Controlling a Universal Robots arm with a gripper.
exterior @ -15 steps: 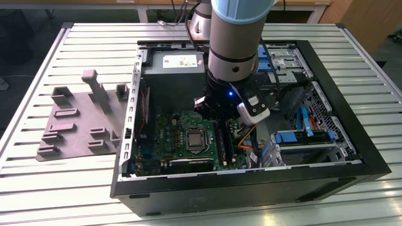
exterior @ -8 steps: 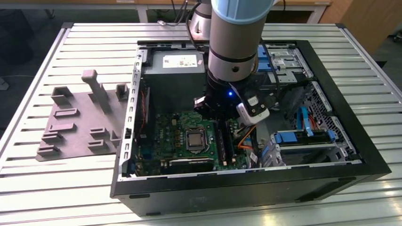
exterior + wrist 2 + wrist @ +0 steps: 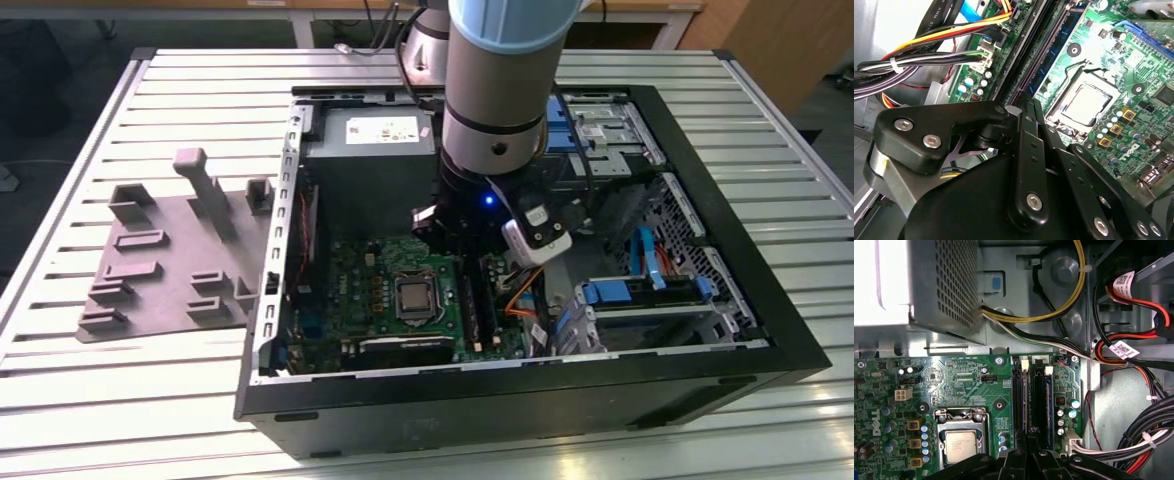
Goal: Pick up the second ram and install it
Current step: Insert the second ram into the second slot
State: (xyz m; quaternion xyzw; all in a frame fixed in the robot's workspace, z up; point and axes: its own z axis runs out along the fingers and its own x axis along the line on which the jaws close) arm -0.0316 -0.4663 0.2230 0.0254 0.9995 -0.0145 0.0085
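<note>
The second ram (image 3: 1025, 400) stands on edge in the second slot from the processor (image 3: 960, 446), a thin grey strip in the first wrist view. In the second wrist view it is a bluish-green stick (image 3: 1054, 47) running up to the fingertips. My gripper (image 3: 1027, 436) has its black fingers (image 3: 1021, 130) pinched close together on the ram's end. In the exterior view the arm (image 3: 494, 150) reaches straight down into the open computer case, over the slots on the green board (image 3: 387, 270). The wrist hides the fingers there.
A grey power supply box (image 3: 367, 150) sits just beyond the board. Bundles of coloured cables (image 3: 1124, 350) and blue drive bays (image 3: 641, 290) crowd the case on the exterior view's right. A grey holder block (image 3: 160, 270) with upright posts lies on the slatted table outside the case.
</note>
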